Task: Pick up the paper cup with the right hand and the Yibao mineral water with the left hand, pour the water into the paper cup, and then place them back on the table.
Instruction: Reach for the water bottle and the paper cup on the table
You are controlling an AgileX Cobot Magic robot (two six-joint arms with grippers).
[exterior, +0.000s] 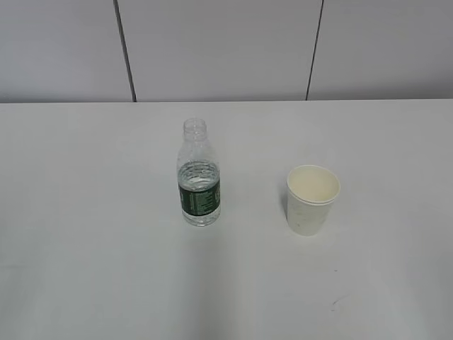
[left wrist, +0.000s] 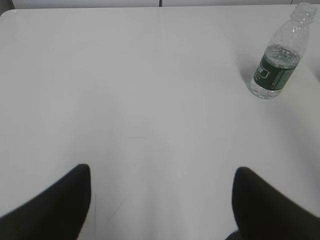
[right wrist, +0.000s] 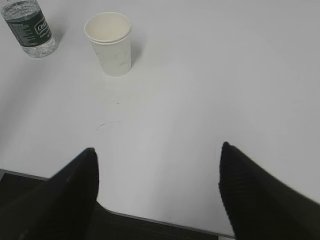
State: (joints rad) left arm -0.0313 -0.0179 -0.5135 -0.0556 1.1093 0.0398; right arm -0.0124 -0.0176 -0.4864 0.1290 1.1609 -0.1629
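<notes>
The Yibao mineral water [exterior: 199, 178], a small clear capless bottle with a dark green label, stands upright on the white table [exterior: 85, 212]. The off-white paper cup [exterior: 312, 199] stands upright to its right, empty. Neither arm shows in the exterior view. In the left wrist view the left gripper [left wrist: 162, 172] is open and empty over bare table, with the bottle [left wrist: 278, 60] far off at the upper right. In the right wrist view the right gripper [right wrist: 157, 152] is open and empty near the table's front edge, with the cup [right wrist: 111, 43] and bottle [right wrist: 29, 27] far off at the upper left.
A grey panelled wall [exterior: 219, 49] runs behind the table's far edge. The table's front edge [right wrist: 150, 219] shows between the right gripper's fingers, with dark floor below. A faint scuff mark [right wrist: 107, 124] lies on the tabletop in front of the cup.
</notes>
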